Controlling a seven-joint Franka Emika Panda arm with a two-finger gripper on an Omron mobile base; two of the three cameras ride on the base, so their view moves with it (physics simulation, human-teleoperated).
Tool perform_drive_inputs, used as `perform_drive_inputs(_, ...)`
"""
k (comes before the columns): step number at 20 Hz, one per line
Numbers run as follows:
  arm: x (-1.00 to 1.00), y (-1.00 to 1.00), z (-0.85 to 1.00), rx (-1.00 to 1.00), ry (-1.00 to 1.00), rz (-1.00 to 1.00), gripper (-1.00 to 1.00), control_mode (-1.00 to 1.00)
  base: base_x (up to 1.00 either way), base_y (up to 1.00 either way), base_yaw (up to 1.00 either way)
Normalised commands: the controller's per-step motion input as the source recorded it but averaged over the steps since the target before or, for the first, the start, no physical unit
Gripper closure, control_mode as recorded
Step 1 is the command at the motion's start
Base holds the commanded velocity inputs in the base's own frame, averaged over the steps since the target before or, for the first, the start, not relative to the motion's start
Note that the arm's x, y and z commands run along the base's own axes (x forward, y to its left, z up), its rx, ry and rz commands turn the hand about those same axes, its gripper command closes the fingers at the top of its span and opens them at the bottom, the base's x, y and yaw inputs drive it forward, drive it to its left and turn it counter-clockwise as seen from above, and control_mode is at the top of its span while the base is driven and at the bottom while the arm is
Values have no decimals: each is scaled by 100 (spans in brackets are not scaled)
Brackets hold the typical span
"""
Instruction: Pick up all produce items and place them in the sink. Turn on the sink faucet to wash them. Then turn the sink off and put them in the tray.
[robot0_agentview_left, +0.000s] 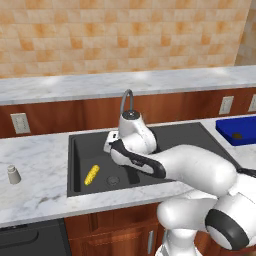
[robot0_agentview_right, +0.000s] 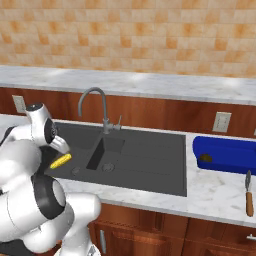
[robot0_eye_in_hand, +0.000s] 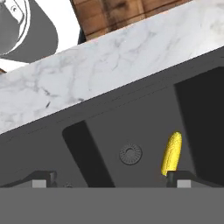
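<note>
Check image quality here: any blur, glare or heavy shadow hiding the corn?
Left base view: even flat lighting, no glare; corn reads clearly against the dark sink. Right base view: soft, low detail; corn in full view beside the arm. Hand view: tilted, slightly soft, corn plain beside the drain.

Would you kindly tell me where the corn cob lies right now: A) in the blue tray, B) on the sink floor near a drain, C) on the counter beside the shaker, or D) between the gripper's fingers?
B: the corn cob lies on the floor of the sink, close to the drain.
</note>
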Motion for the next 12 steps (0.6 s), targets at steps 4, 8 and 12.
perform_drive_inputs(4, 68, 74, -45, 1, 15, -1, -100, -100, 0, 0, 0)
perform_drive_inputs(8, 66, 17, -65, 8, 9, 1, -100, -100, 0, 0, 0)
perform_drive_inputs(12, 57, 11, -78, 4, 10, 2, -100, -100, 0, 0, 0)
